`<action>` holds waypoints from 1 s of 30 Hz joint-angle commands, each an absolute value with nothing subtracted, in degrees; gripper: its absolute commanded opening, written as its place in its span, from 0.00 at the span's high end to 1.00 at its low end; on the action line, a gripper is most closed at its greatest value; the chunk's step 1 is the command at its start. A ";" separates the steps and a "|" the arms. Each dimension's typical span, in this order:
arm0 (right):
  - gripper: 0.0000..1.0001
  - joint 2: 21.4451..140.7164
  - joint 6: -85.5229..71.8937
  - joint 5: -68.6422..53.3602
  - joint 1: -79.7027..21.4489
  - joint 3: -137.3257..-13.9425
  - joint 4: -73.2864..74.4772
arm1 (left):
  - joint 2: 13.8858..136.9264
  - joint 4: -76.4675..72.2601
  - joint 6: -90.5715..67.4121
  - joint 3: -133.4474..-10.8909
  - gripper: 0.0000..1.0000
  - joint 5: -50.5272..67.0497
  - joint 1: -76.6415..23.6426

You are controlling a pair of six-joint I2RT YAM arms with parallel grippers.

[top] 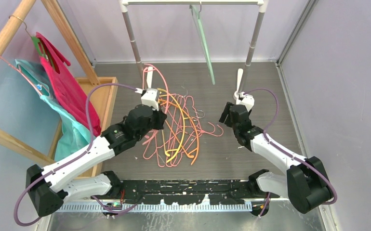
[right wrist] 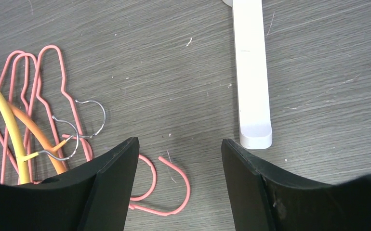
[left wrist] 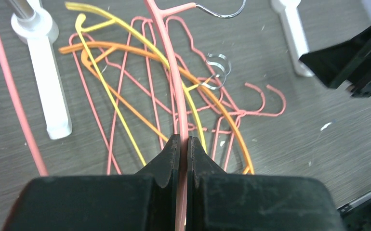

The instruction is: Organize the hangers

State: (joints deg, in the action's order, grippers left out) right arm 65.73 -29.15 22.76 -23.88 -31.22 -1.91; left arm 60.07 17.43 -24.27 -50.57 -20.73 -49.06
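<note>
Pink thick hanger [left wrist: 173, 86] is clamped between the closed fingers of the left gripper [left wrist: 184, 147], its bar running away over the pile. Other hangers [top: 181, 127], pink wire, orange and yellow, lie tangled on the tabletop [top: 222, 159] between the two arms. Right gripper [right wrist: 179, 142] hovers with jaws apart at the pile's right edge, above two pink wire hooks [right wrist: 174, 185], near a white rack foot [right wrist: 251, 72].

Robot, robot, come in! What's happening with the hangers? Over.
Left gripper shut on pink hanger. Right gripper open, empty. Orange hanger and yellow hanger crossing under it. Over.
</note>
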 commanded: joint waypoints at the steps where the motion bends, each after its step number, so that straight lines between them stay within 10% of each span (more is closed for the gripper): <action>1: 0.31 65.25 -30.27 24.34 -23.74 -31.83 -4.19 | 55.62 6.31 -25.59 -52.88 1.00 -20.07 -47.68; 30: 0.32 65.23 -29.71 25.28 -23.75 -33.62 -2.69 | 58.33 -15.01 -31.26 -63.98 1.00 -14.24 -42.06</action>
